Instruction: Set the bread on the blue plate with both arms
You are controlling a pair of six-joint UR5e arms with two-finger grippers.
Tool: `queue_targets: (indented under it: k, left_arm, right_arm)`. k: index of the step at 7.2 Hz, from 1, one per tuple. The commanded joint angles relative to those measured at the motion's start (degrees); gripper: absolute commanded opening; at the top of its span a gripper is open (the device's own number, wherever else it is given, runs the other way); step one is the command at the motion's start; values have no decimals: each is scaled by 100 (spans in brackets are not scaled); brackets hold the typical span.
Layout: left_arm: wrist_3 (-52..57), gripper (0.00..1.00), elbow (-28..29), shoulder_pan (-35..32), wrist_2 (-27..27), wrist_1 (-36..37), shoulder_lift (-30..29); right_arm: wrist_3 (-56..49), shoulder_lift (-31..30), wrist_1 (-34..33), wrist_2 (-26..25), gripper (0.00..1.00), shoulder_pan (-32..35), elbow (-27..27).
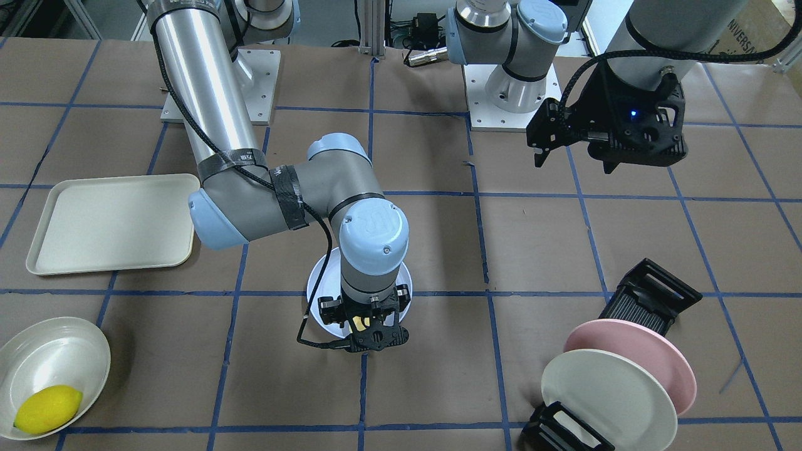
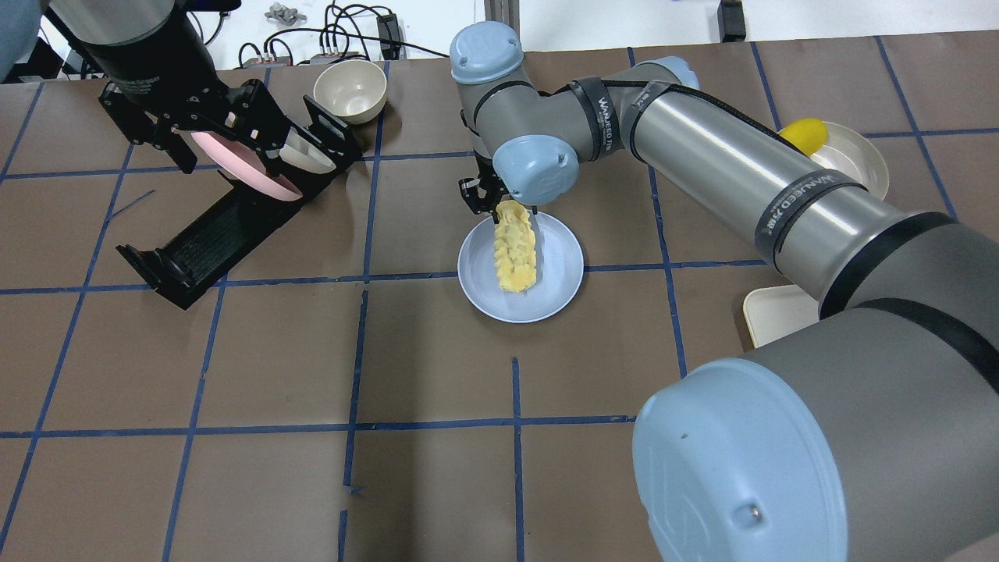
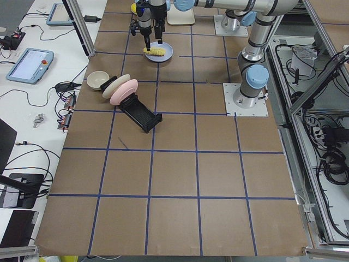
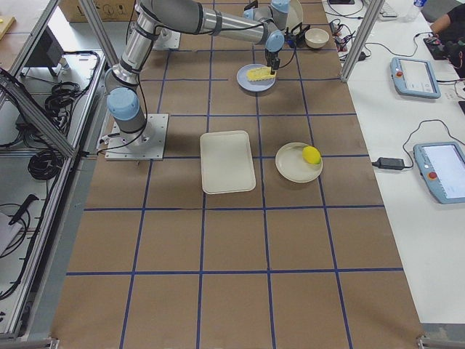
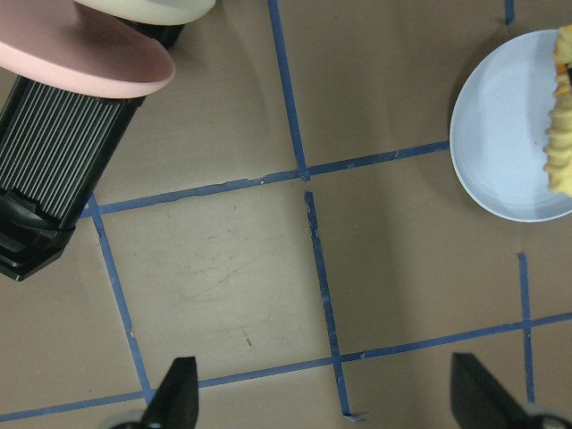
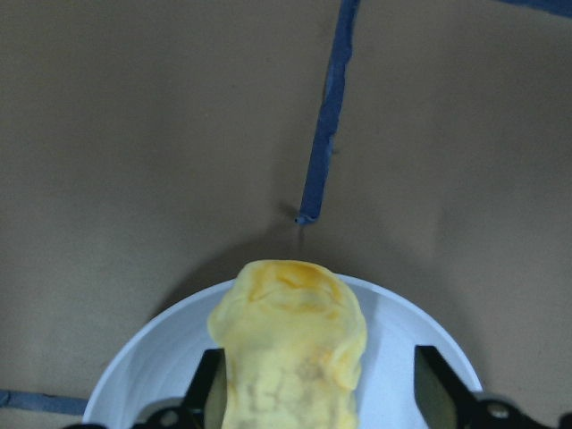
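We see the bread (image 2: 517,254) lying on the blue plate (image 2: 554,290), one end between the right hand's (image 6: 322,398) spread, unclosed fingers. The left hand (image 5: 326,402) hangs open, well apart from the plate. The right arm's (image 2: 702,148) strap (image 2: 804,201) reads "WANJEED".

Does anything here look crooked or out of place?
Only slightly. The bread lies off-centre on the blue plate, and its far end seems to reach over the rim, between the open fingers of the right gripper. Nothing looks spilled or broken.

Bumpy golden bread (image 2: 517,248) lies lengthwise across the blue plate (image 2: 562,285).
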Motion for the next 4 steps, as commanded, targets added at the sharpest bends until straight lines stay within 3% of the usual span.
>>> queue_targets:
  k: [1,4]
  left_arm:
    - [-9,100,-12,11,4,3,25]
    - [-9,100,-38,2,-14,11,25]
  right_arm:
    - [-14,-319,51,-10,100,-75,130]
    - [-154,-1302,253,104,100,-476,509]
